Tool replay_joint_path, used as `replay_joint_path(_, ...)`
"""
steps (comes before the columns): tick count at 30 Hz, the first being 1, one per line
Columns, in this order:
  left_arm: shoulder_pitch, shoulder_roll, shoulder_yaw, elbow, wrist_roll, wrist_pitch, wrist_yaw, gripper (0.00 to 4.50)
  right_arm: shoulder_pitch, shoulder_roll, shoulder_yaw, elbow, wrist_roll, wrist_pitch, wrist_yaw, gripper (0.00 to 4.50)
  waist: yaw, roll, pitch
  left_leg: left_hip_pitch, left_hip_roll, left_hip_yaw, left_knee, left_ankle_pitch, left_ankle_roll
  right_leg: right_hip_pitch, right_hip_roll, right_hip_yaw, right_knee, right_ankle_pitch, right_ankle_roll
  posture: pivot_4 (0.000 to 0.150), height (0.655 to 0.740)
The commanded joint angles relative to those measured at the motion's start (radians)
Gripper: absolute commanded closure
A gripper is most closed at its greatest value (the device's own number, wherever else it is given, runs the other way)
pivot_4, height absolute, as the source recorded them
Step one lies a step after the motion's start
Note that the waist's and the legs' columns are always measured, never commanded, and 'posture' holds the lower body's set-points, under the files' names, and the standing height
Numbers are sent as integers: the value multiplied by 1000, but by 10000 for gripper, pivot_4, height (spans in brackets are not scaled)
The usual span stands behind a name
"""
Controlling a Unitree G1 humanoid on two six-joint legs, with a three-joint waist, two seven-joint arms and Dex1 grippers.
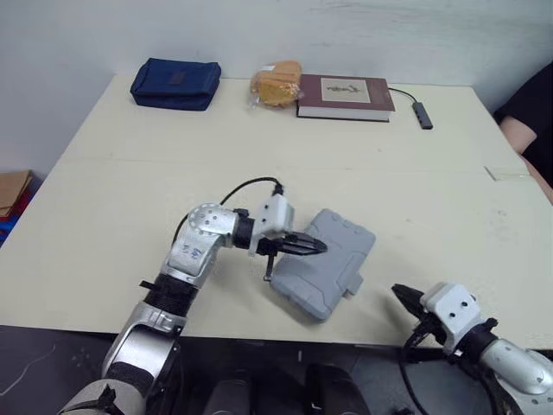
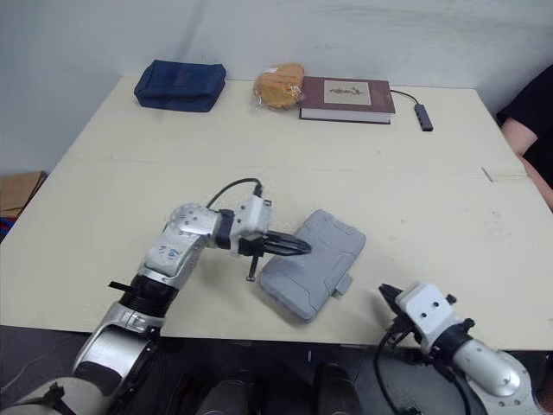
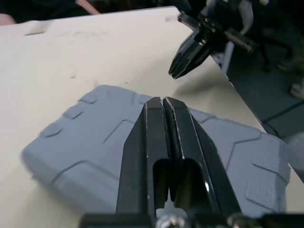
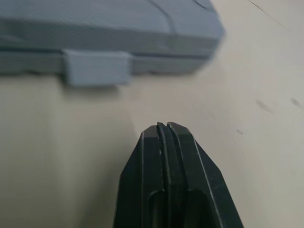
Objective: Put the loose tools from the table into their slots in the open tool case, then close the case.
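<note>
While the closed grey case (image 1: pixel 333 268) hides its slots, left tool (image 1: pixel 320 246) sits pinched together over it; right tool (image 1: pixel 399 294), also pinched together, beside it.

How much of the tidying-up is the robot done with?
Nearly all, it seems. The gray tool case lies closed on the table. Nothing is held: the left gripper, shut, sits over the lid; the right gripper, shut, is near the front latch. Maybe only snapping that latch remains; I cannot tell.

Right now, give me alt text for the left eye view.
A closed grey tool case lies on the table near its front edge, the left end effector shut over its lid. The right end effector, shut, sits right of it.
</note>
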Motion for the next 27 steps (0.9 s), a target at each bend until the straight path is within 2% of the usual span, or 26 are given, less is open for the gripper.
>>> replay_joint_path(1,-37,-15,-84,80,122,-117,31,44787,-31,3,33,-75,7,71,-7,45000,4,0,0,0,0,0,0,0,0,0,0,0,-1,0,0,1500,7400)
replay_joint_path(4,-64,-15,-173,183,232,-93,48,44787,-78,-4,93,-53,-38,96,-8,45000,7,0,0,-1,0,0,0,0,1,-1,-1,1,-1,0,0,1500,7400)
replay_joint_path(9,-31,15,-221,227,284,-117,38,44787,-128,-6,144,-19,-69,153,-10,45000,5,1,-3,0,0,-1,0,-2,3,1,-4,5,-3,0,-1,1500,7400)
replay_joint_path(13,-32,-13,-185,230,269,-21,104,44787,-163,0,186,17,-86,172,-8,45000,4,2,-8,3,1,-1,0,-2,3,3,-4,8,-3,-1,-1,1500,7400)
replay_joint_path(21,-11,-23,-216,202,275,10,124,44787,-228,9,222,73,-101,145,11,45000,1,0,-18,3,1,-1,0,-3,3,3,-5,9,-3,-1,-2,1500,7400)
replay_joint_path(27,-3,-19,-220,187,278,17,126,44787,-168,-46,139,23,-72,169,52,45000,4,1,-20,4,1,-2,-3,-3,2,3,-5,9,-4,-2,-3,1500,7400)
